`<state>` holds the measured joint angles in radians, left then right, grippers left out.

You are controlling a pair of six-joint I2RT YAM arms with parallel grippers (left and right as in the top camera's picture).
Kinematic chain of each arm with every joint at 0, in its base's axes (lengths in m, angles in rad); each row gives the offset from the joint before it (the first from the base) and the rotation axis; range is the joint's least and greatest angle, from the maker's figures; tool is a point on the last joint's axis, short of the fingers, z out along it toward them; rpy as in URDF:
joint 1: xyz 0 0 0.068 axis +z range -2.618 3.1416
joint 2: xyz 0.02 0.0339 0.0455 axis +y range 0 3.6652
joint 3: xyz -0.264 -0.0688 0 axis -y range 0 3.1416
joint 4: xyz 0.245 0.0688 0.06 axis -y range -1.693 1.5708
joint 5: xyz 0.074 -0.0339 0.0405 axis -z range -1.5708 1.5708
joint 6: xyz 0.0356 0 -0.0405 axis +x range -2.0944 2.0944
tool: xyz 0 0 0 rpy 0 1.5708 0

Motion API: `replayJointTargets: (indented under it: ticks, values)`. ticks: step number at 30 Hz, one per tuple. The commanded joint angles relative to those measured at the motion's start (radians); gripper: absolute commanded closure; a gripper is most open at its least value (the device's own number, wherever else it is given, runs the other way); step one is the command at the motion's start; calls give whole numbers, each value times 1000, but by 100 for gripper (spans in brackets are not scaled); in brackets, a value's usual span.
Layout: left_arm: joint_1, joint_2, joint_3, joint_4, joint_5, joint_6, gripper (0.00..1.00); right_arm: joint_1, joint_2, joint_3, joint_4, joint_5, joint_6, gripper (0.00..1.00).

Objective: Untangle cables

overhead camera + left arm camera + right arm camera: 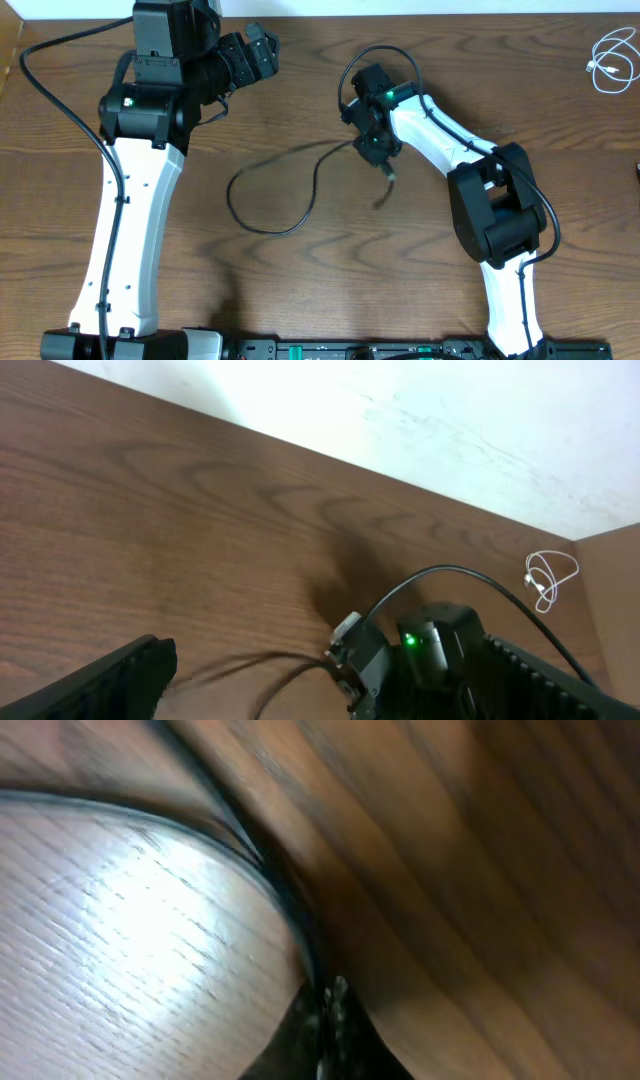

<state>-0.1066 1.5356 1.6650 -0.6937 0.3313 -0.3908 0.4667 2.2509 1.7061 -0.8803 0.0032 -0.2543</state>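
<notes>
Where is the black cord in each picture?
Overhead: the black cord loops in the middle of the picture, and one end runs up to the right gripper.
Left wrist: blurred streaks along the bottom edge, left of centre.
Right wrist: a dark curve from the left edge down to the bottom middle.
Shared landmark: the green light on the right arm, which shows in the overhead and left wrist views only.
</notes>
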Motion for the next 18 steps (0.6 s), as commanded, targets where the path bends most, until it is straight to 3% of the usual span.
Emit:
replayJointTargets:
  ticks: [1,9,18]
  values:
    - [2,2,13,3,-11,17,3,-16,51,-18,-23,73,56,99]
    - [2,2,13,3,-11,17,3,-124,-37,103,-133,9,180,99]
    - [2,2,13,2,-10,17,3,-421,-296,279,-228,-212,254,99]
